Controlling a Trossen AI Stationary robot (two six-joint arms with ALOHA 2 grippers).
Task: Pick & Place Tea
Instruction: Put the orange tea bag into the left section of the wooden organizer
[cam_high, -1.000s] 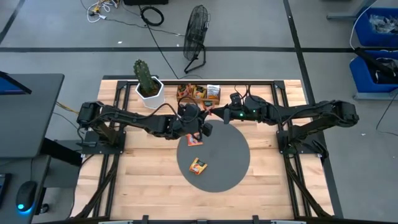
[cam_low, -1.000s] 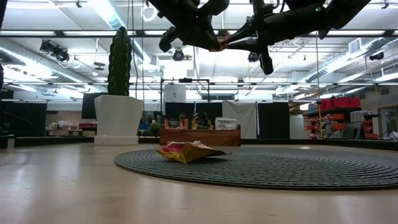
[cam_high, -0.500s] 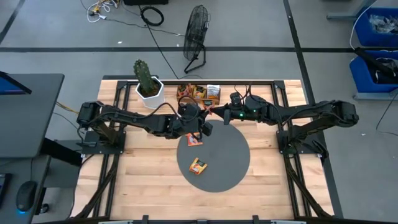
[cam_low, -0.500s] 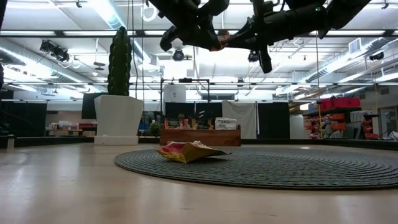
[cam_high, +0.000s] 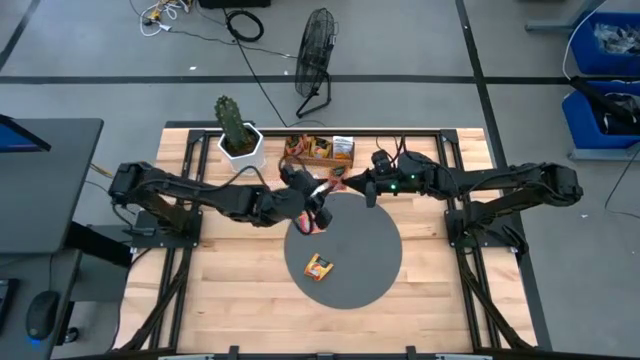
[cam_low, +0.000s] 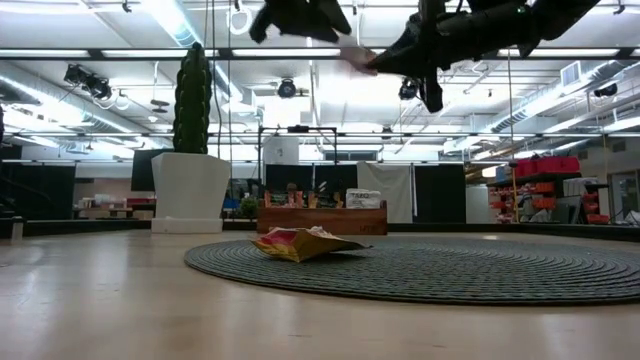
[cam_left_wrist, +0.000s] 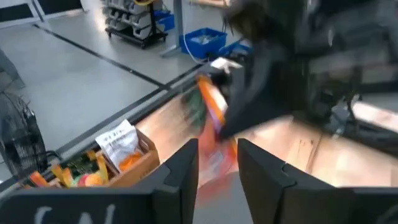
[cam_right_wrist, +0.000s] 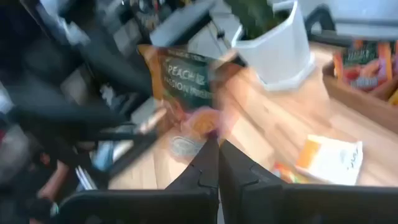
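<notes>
Both arms are up over the table (cam_high: 240, 300), meeting near the 12 o'clock edge of the grey disc (cam_high: 370, 260). The right gripper (cam_high: 340, 186) has its jaws together, pinched on the edge of an orange tea sachet (cam_right_wrist: 183, 81); in the right wrist view the sachet hangs right at the fingertip line, label partly readable. The left gripper (cam_high: 322, 208) sits just beside it toward 8 o'clock, jaws apart with nothing clamped between them; the left wrist view shows the same sachet (cam_left_wrist: 214, 115) ahead of the gap between its fingers (cam_left_wrist: 180, 171), not touching either one. In the low view both grippers are high above the disc, well clear of it. Two more tea sachets lie flat on the disc: one (cam_high: 311, 226) near its 10 o'clock edge, under the left gripper, and one (cam_high: 319, 266) lower, toward 7 o'clock. The wooden tray (cam_high: 318, 152) at the table's 12 o'clock edge holds the remaining sachets, with a white one (cam_high: 343, 149) at its right end. A potted cactus (cam_high: 238, 132) stands beside the tray at its 9 o'clock.
</notes>
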